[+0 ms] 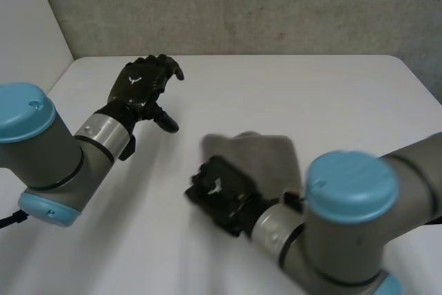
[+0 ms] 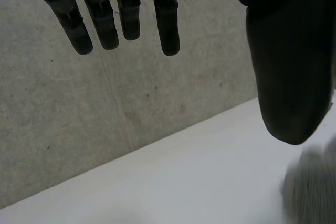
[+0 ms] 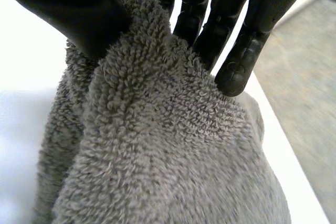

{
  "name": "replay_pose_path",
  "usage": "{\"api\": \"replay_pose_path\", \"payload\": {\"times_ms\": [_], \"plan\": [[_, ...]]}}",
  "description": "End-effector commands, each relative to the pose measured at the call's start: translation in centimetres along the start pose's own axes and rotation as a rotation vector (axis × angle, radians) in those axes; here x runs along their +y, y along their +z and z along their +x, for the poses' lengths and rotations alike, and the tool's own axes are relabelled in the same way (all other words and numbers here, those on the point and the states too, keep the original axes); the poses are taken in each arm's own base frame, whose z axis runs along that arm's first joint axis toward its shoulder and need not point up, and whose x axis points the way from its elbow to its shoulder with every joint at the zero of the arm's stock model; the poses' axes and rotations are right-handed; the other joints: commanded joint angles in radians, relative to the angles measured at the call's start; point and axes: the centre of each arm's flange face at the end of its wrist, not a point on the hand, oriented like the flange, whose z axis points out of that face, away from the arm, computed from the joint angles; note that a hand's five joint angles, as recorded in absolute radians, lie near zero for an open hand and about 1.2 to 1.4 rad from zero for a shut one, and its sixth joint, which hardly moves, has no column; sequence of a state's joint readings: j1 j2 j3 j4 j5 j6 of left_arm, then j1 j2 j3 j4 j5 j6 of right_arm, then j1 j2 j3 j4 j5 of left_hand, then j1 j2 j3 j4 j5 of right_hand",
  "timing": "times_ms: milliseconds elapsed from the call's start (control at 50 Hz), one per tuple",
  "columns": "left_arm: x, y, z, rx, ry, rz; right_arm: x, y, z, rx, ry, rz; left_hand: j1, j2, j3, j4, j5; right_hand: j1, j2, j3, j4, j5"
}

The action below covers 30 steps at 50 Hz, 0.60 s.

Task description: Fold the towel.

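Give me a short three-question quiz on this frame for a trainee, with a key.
1. True or false: the left hand is holding the towel.
2. The right hand is: A) open and empty; B) pinching the towel between thumb and fingers; C) curled, holding nothing.
3. Fill in: the towel's colour is ____.
Key: 1 false, since its fingers are straight and hold nothing; 2 B; 3 grey.
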State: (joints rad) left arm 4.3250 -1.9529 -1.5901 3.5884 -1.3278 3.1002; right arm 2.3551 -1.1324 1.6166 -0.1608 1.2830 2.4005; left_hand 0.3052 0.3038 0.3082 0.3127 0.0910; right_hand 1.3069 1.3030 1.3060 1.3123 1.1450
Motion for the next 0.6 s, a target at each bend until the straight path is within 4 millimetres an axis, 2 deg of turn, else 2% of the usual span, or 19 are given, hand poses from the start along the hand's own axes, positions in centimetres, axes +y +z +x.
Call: {"api": "replay_pose_path", "payload": {"times_ms": [20,40,60,80,200,240,260,280,300,320,340,360,400,420,460,600], "plan": [[-0.2,0.2,0.9,-0.001,-0.033,0.009,1.2,1.2,-2.0,-0.012,0.002,-0.067,-0.065,-0.064,-0.068,-0.073,-0.026,-0.91,-0.906,-0.909,-0.916,-0.923],[-0.2,0.2,0.9,-0.001,-0.033,0.009,1.2,1.2,-2.0,-0.012,0.002,-0.067,-0.065,-0.064,-0.068,-0.073,-0.026,-0.914,-0.91,-0.913,-0.919,-0.926],[-0.2,0.2,0.9,0.001,-0.036,0.01,1.5,1.2,-1.8,0.011,0.01,-0.09,-0.065,-0.064,-0.068,-0.073,-0.026,-1.082,-1.078,-1.081,-1.088,-1.095],[-0.2,0.3,0.9,0.001,-0.036,0.011,1.6,1.1,-1.5,0.039,0.022,-0.105,-0.065,-0.064,-0.068,-0.073,-0.026,-1.132,-1.129,-1.131,-1.138,-1.145],[-0.2,0.7,0.9,0.003,-0.038,0.016,1.2,0.5,-0.3,0.099,0.078,-0.109,-0.062,-0.061,-0.065,-0.07,-0.023,-1.132,-1.129,-1.131,-1.138,-1.145],[-0.3,0.7,1.2,0.009,-0.041,0.019,0.4,-0.3,0.9,0.134,0.132,-0.087,-0.062,-0.061,-0.065,-0.07,-0.023,-1.132,-1.129,-1.131,-1.138,-1.145],[-0.3,0.7,1.2,0.009,-0.041,0.019,0.4,-0.3,0.9,0.134,0.132,-0.087,-0.062,-0.061,-0.065,-0.07,-0.023,-1.132,-1.129,-1.131,-1.138,-1.145],[-0.3,0.7,1.4,0.015,-0.044,0.018,0.4,-0.5,1.7,0.157,0.163,-0.087,-0.059,-0.058,-0.062,-0.067,-0.02,-1.132,-1.129,-1.131,-1.138,-1.145],[-0.2,0.6,1.7,0.021,-0.053,0.015,1.0,-0.8,2.7,0.185,0.197,-0.101,-0.059,-0.058,-0.062,-0.067,-0.02,-1.132,-1.129,-1.131,-1.138,-1.145],[-0.2,0.6,1.7,0.021,-0.053,0.015,1.0,-0.8,2.8,0.185,0.198,-0.101,-0.059,-0.058,-0.062,-0.067,-0.02,-1.132,-1.129,-1.131,-1.138,-1.145],[-0.1,0.5,2.0,0.027,-0.065,0.01,1.9,-1.0,3.9,0.218,0.233,-0.122,-0.059,-0.058,-0.062,-0.067,-0.02,-1.132,-1.129,-1.131,-1.138,-1.145],[0.2,0.3,2.3,0.034,-0.079,0.0,1.9,-1.0,3.9,0.218,0.233,-0.122,-0.059,-0.058,-0.062,-0.067,-0.02,-1.132,-1.129,-1.131,-1.138,-1.145],[0.3,0.2,2.6,0.04,-0.091,-0.005,3.6,-1.5,5.7,0.274,0.295,-0.161,-0.059,-0.058,-0.062,-0.067,-0.02,-1.132,-1.129,-1.131,-1.138,-1.145],[0.3,0.2,2.6,0.04,-0.091,-0.005,3.6,-1.5,5.7,0.274,0.295,-0.162,-0.059,-0.058,-0.062,-0.067,-0.02,-1.132,-1.129,-1.131,-1.138,-1.145],[0.7,-0.2,3.2,0.053,-0.107,-0.024,5.2,-1.8,6.9,0.306,0.334,-0.197,-0.059,-0.058,-0.062,-0.067,-0.02,-1.132,-1.129,-1.131,-1.138,-1.145],[1.8,-1.0,4.2,0.071,-0.124,-0.103,7.3,-2.4,8.4,0.332,0.463,-0.21,-0.065,-0.064,-0.068,-0.073,-0.026,-1.132,-1.129,-1.131,-1.138,-1.145]]}}
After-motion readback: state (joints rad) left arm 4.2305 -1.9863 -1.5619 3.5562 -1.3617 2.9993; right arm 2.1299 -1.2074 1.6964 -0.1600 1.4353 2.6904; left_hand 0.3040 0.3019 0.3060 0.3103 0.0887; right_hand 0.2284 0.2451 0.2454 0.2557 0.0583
